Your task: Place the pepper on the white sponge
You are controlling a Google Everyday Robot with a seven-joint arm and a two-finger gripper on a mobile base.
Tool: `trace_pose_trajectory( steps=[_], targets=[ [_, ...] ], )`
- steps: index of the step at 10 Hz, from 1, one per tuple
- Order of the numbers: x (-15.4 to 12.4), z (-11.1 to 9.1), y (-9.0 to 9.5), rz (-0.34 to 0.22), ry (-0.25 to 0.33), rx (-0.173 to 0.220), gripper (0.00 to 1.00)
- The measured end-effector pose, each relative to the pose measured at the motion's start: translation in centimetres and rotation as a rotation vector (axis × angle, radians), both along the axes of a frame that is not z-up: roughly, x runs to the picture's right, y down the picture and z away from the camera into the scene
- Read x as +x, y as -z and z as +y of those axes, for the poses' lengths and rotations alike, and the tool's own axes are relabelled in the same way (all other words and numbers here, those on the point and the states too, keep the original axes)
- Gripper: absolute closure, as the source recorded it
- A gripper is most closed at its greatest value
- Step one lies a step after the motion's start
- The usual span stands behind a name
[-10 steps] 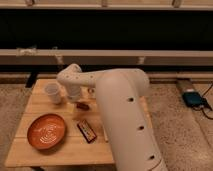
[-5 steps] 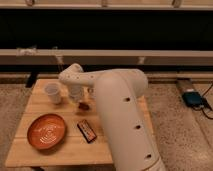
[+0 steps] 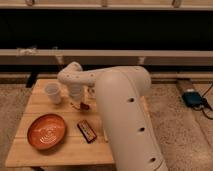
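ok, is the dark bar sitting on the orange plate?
No, the dark bar lies on the table beside the orange plate; the gripper is farther back, by the white cup.

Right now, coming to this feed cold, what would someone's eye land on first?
The big white arm fills the middle and right, bending back left over the wooden table. Its tool hangs near the table's back, just right of the white cup, with the small red pepper by its tip. On the front left sits an orange bowl, a dark bar beside it.
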State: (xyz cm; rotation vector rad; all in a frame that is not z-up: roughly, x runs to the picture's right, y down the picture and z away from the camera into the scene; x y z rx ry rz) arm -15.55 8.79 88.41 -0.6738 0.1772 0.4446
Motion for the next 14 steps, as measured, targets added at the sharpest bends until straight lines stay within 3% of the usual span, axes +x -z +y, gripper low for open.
trace_pose_trajectory(
  steps=[3, 7, 10, 14],
  targets=[
    [1.4, -2.2, 4.1, -0.011, -0.047, 0.015, 0.85],
    [7.0, -0.9, 8.3, 0.025, -0.065, -0.002, 0.85],
    [11.2, 0.6, 9.9, 0.058, -0.066, -0.032, 0.85],
    [13.9, 3.1, 9.9, 0.073, -0.044, -0.097, 0.85]
  ],
)
